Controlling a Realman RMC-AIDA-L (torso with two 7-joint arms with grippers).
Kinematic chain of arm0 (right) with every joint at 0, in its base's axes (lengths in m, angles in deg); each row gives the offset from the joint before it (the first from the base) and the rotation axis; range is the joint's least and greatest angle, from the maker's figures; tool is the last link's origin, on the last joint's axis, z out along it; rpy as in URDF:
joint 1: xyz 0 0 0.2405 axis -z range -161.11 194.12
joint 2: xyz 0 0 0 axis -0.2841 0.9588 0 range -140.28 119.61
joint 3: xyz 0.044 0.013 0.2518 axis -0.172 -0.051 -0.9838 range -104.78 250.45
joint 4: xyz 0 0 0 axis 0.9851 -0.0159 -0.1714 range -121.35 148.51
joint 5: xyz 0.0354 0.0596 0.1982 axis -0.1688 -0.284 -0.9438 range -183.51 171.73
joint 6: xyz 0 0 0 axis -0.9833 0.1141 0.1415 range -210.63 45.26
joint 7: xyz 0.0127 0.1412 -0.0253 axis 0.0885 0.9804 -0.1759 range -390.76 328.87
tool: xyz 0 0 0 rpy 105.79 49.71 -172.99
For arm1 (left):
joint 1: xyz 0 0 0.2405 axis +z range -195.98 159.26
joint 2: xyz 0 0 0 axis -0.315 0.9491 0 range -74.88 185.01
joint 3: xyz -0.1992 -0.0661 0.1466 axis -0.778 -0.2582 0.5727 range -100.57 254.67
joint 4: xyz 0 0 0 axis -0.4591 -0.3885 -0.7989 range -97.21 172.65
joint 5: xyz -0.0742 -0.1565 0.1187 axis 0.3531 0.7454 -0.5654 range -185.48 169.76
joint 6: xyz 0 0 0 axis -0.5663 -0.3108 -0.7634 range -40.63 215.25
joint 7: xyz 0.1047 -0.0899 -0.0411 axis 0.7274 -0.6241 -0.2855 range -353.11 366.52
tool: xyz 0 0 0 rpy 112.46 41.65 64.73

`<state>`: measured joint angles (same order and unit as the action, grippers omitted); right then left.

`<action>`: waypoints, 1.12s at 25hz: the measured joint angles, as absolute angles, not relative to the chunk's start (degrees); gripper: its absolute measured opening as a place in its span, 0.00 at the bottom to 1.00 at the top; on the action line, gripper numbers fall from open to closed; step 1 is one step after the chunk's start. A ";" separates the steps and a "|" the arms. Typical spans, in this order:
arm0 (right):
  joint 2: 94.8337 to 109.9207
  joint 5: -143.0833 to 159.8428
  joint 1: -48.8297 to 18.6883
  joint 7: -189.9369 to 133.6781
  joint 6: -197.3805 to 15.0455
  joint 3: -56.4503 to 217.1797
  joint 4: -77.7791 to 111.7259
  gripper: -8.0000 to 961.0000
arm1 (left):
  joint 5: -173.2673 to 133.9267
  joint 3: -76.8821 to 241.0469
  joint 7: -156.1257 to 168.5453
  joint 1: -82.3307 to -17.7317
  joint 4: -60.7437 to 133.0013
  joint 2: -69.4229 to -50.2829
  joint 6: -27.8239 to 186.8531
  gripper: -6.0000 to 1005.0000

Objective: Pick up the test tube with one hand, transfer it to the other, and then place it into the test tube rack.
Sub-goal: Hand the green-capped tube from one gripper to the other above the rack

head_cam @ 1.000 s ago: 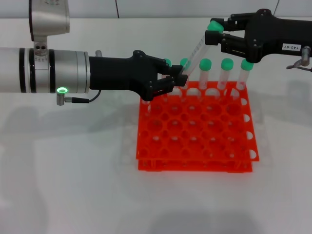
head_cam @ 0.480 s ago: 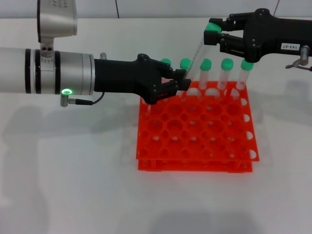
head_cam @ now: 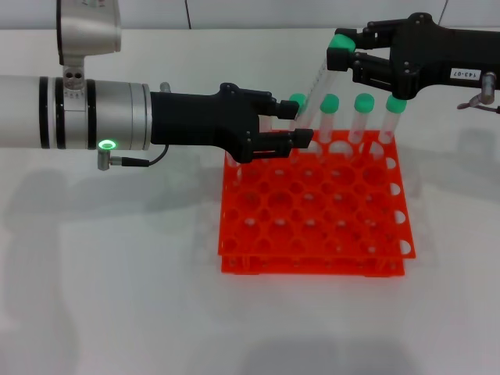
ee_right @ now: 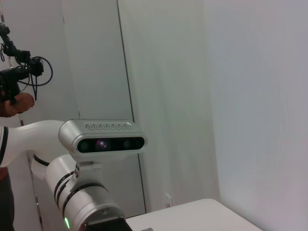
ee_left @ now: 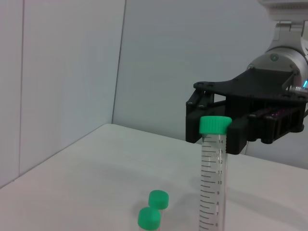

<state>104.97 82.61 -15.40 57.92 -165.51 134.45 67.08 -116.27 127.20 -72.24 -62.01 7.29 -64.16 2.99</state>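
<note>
Your right hand is up above the far edge of the orange rack, pinching the test tube at its green cap. The tube hangs tilted from that grip, its lower end slanting down toward the back row of the rack, and it is not seated in any hole. In the left wrist view the same tube stands in the foreground with its printed scale facing the camera, and the right hand sits around the cap, one finger on each side of it.

Your left hand reaches in level from the left side, over the rack's back left corner. Its fingers are spread, one above the other, with a clear gap between them. The tube's lower end passes just beside the fingertips, and you can see that the fingers are not closed on it.

Other green-capped tubes stand upright in the rack's back row, to the right of the left hand. Two more green caps show low in the left wrist view. The rack rests flat on the white desk. The right wrist view shows the left arm's silver wrist and its camera against a pale wall.
</note>
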 joint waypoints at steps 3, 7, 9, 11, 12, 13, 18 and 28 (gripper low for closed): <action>104.97 82.52 -15.40 57.92 -165.57 134.45 67.11 0.30 | -116.22 127.19 -72.70 -62.05 7.35 -64.16 2.91 0.44; 104.98 82.49 -15.36 57.92 -165.57 134.45 67.22 0.29 | -116.21 127.16 -74.32 -62.05 7.17 -64.12 2.78 0.51; 104.97 82.47 -15.33 57.92 -165.57 134.45 67.23 0.29 | -116.22 127.14 -74.51 -62.04 7.05 -64.11 2.59 0.54; 104.97 82.46 -15.27 57.92 -165.58 134.45 67.24 0.29 | -116.21 127.16 -74.63 -62.04 7.03 -64.11 2.48 0.60; 104.97 82.46 -15.21 57.92 -165.58 134.45 67.25 0.29 | -116.21 127.21 -74.69 -62.04 7.03 -64.10 2.45 0.64; 104.97 82.45 -15.15 57.92 -165.58 134.45 67.28 0.29 | -116.21 127.35 -74.80 -62.04 7.00 -64.11 2.42 0.68; 104.98 82.43 -14.97 58.02 -165.58 134.45 67.45 0.28 | -116.21 127.93 -75.29 -62.06 6.92 -64.11 2.35 0.89; 104.90 82.45 -14.36 58.16 -165.55 134.28 67.48 0.28 | -116.20 127.94 -80.97 -58.61 -1.47 -64.21 0.66 0.88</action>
